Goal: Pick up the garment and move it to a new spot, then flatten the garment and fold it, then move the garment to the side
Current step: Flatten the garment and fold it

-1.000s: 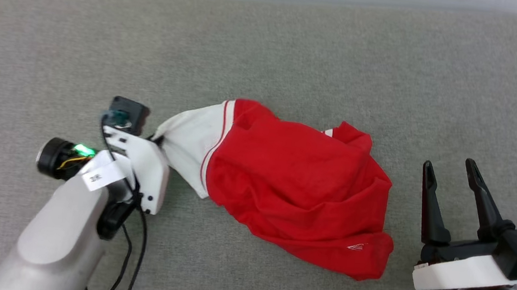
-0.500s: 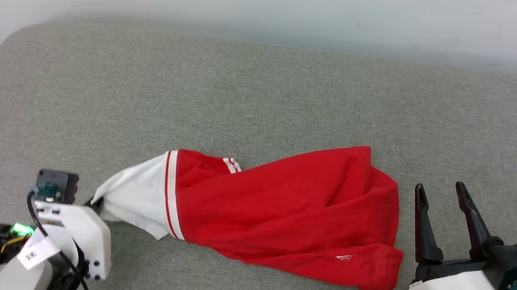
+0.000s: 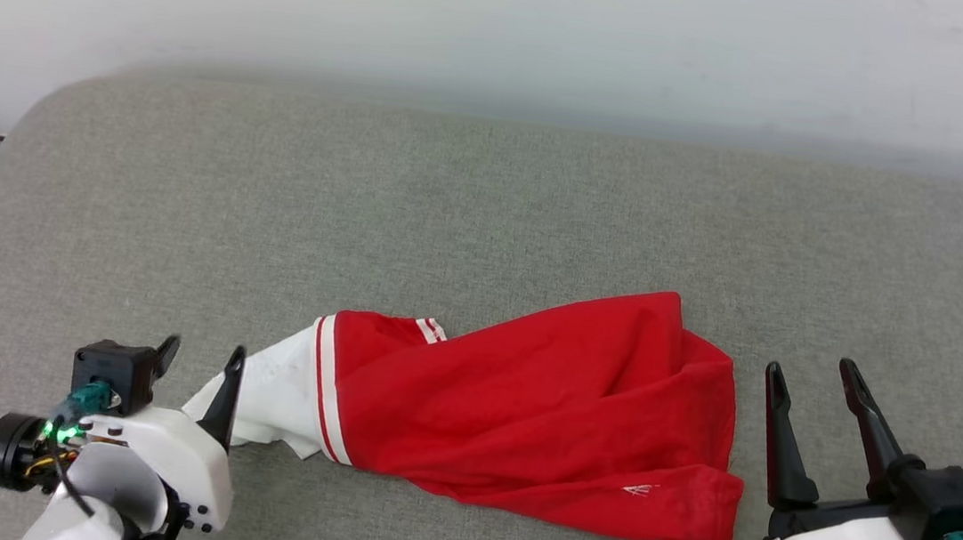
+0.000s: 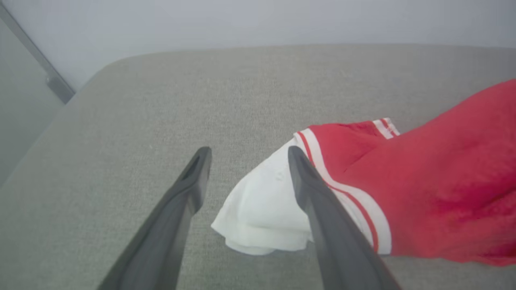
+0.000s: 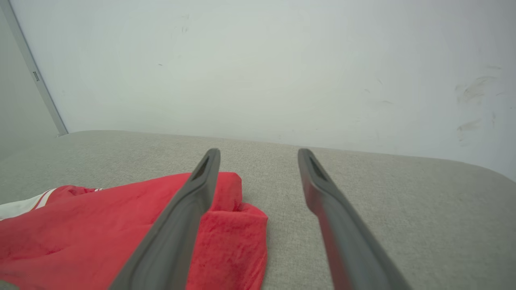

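The garment (image 3: 538,410) lies bunched on the grey cushion (image 3: 489,199), toward its near edge and about midway across; it looks light, soft and limp, so it will likely sag and drag rather than hold shape; I judge the white sleeve (image 3: 276,396) and the red corner (image 3: 700,530) at the opposite end the best holds for spreading it; the left gripper (image 3: 202,355) sits low over the cushion's near-left part, fingers spread and pointing toward the far edge, the sleeve tip lying loose between them; the right gripper (image 3: 811,372) hovers over the cushion's near-right part, likewise spread and empty.
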Robot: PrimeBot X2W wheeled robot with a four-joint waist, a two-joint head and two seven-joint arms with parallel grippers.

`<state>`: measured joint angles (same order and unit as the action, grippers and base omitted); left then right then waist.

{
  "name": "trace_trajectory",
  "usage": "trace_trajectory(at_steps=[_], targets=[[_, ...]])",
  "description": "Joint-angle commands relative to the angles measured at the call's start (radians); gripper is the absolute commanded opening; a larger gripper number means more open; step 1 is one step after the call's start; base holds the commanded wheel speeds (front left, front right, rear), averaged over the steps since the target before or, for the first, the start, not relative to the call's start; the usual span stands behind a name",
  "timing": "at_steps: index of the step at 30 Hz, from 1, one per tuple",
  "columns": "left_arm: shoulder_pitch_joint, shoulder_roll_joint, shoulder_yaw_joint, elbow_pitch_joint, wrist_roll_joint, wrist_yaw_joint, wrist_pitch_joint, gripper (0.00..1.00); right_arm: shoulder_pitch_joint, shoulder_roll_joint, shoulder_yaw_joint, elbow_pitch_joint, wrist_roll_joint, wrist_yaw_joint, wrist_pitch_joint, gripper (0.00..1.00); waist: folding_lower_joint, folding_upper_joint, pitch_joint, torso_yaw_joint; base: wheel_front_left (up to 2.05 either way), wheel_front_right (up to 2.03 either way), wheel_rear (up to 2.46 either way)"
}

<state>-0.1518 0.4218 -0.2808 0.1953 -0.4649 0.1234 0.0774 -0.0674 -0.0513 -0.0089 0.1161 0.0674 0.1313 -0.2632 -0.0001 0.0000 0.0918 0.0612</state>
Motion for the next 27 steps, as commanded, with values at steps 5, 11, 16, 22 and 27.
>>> trace_trajectory(at_steps=[5, 11, 16, 22, 27], targets=[[0.006, 0.014, -0.044, -0.031, 0.126, -0.008, -0.238, 1.0, 0.027, 0.002, 0.008, 0.034, -0.014, -0.001, -0.002, 1.0, 0.0001, 0.0, -0.038, 0.008, 0.0, 0.0, 0.0], [0.04, -0.013, -0.059, -0.076, 0.2, 0.009, -0.338, 1.0, -0.029, -0.017, 0.07, 0.111, -0.011, -0.001, 0.135, 1.0, 0.0001, 0.0, -0.058, 0.031, 0.0, 0.0, 0.0], [0.072, -0.045, -0.046, -0.124, 0.221, 0.004, -0.343, 1.0, -0.092, -0.143, 0.216, 0.097, 0.078, -0.001, 0.484, 1.0, 0.0001, 0.0, -0.062, 0.059, 0.0, 0.0, 0.0], [0.085, -0.074, -0.032, -0.143, 0.252, -0.018, -0.343, 1.0, -0.17, -0.258, 0.283, 0.062, 0.195, -0.001, 0.877, 1.0, 0.0001, 0.0, -0.051, 0.102, 0.0, 0.0, 0.0], [0.073, -0.096, -0.025, -0.145, 0.264, -0.036, -0.343, 1.0, -0.203, -0.305, 0.3, 0.09, 0.243, -0.001, 1.037, 1.0, 0.0001, 0.0, -0.032, 0.132, 0.0, 0.0, 0.0]])
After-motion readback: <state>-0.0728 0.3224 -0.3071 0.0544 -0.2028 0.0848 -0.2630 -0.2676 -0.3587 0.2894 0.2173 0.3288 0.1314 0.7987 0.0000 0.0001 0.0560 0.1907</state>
